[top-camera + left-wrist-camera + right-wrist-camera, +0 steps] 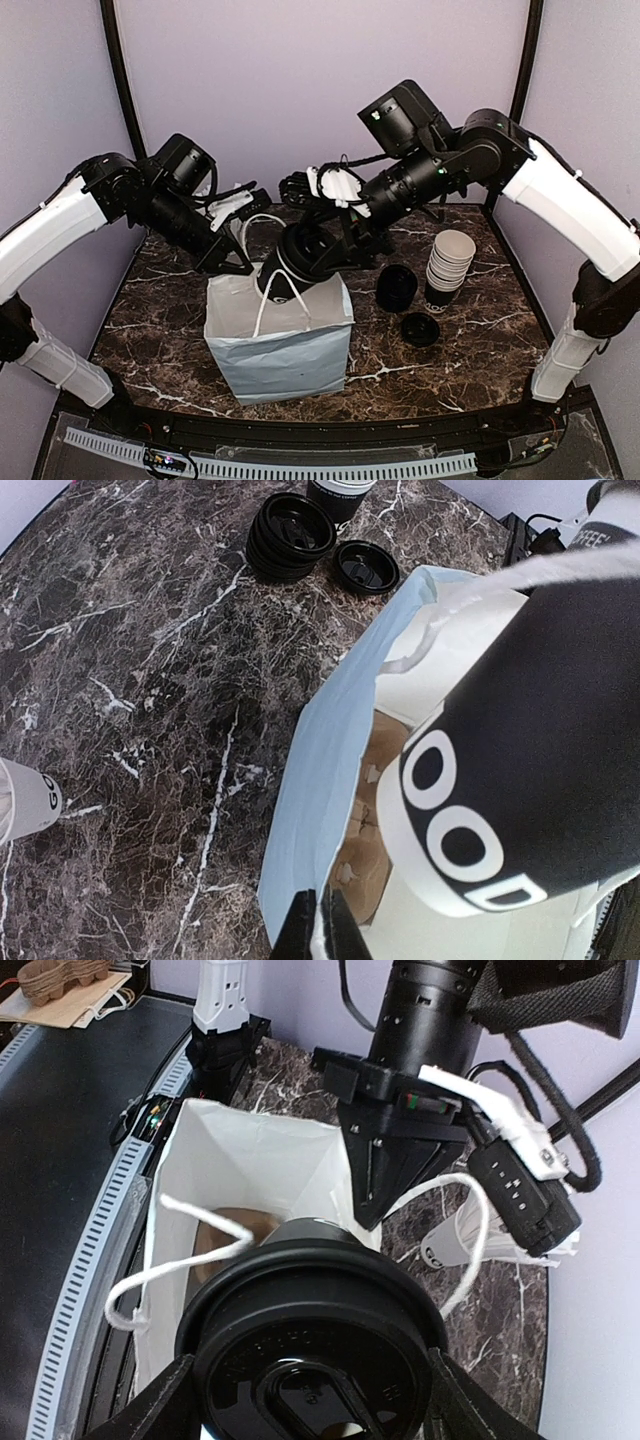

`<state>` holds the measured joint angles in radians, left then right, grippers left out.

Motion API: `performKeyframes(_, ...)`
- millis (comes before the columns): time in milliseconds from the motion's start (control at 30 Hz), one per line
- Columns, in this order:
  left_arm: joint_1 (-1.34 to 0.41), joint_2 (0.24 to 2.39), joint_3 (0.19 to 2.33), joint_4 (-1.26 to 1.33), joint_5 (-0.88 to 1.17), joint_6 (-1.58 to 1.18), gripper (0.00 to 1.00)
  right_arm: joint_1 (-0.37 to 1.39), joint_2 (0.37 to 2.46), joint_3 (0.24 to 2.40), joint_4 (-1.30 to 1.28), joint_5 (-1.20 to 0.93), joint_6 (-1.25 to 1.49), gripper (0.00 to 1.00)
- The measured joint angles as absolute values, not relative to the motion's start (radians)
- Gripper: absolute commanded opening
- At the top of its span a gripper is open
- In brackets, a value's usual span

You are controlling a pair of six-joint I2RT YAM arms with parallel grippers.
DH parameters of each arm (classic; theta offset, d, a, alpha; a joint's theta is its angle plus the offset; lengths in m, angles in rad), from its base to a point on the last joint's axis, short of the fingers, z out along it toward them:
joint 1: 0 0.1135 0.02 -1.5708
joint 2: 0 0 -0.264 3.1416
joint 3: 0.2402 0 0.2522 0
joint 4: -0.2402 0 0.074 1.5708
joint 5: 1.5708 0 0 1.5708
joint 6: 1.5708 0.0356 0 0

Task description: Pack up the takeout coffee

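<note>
Right claw grips the takeout coffee, tilted over the bag mouth; left claw is pinched closed on the bag rim. Risk: cup snags the string handle and tips.

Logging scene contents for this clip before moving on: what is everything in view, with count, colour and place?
takeout coffee: one, black with white lettering, black lid, tilted over the bag's mouth
paper bag: one, pale blue outside, white inside, open, table centre
cardboard: brown, inside the bag
lid stack: one, black, right of the bag
loose lid: one, black, in front of the stack
cup stack: one, dark with pale rims, right of the lids
white cup: one, dark lettering, on the table near the left arm
table: dark marble
left gripper: shut on the bag's rim
right gripper: closed around the takeout coffee
</note>
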<state>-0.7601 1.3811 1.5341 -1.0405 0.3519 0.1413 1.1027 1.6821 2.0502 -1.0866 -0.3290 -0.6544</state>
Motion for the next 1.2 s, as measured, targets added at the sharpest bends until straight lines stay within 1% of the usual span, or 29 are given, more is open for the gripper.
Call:
performKeyframes(200,-0.76,1.327,1.539,-1.016,0.329,0.088,0.0,1.106,1.732,2.156,-1.097,-0.317,-0.728,0.61)
performKeyframes(367,-0.765,1.28,1.544,-0.983,0.306,0.039,0.0,1.108,1.791,2.22,-1.156,-0.281,-0.811,0.59)
performKeyframes(533,-0.789,1.269,1.528,-0.924,0.272,-0.011,0.0,1.123,1.834,2.224,-1.214,-0.202,-0.858,0.58)
performKeyframes(667,-0.83,1.274,1.498,-0.892,0.239,-0.031,0.0,1.156,1.824,2.174,-1.219,-0.137,-0.877,0.56)
performKeyframes(733,-0.846,1.284,1.495,-0.887,0.221,-0.035,0.06,1.177,1.811,2.129,-1.221,-0.109,-0.881,0.55)
performKeyframes(767,-0.853,1.29,1.495,-0.883,0.215,-0.038,0.14,1.189,1.806,2.105,-1.223,-0.094,-0.882,0.55)
performKeyframes(800,-0.859,1.296,1.495,-0.88,0.209,-0.04,0.19,1.198,1.806,2.092,-1.226,-0.084,-0.882,0.55)
performKeyframes(833,-0.863,1.301,1.495,-0.874,0.205,-0.043,0.27,1.209,1.805,2.075,-1.228,-0.072,-0.881,0.55)
performKeyframes(900,-0.868,1.307,1.495,-0.858,0.2,-0.037,0.35,1.225,1.804,2.054,-1.231,-0.052,-0.879,0.53)
performKeyframes(1067,-0.869,1.303,1.496,-0.812,0.26,-0.047,0.46,1.287,1.766,1.971,-1.234,0.06,-0.862,0.52)
performKeyframes(1133,-0.869,1.29,1.496,-0.783,0.297,-0.051,0.53,1.314,1.732,1.913,-1.227,0.103,-0.855,0.52)
performKeyframes(1200,-0.869,1.258,1.494,-0.746,0.316,-0.054,0.54,1.342,1.682,1.837,-1.22,0.145,-0.854,0.52)
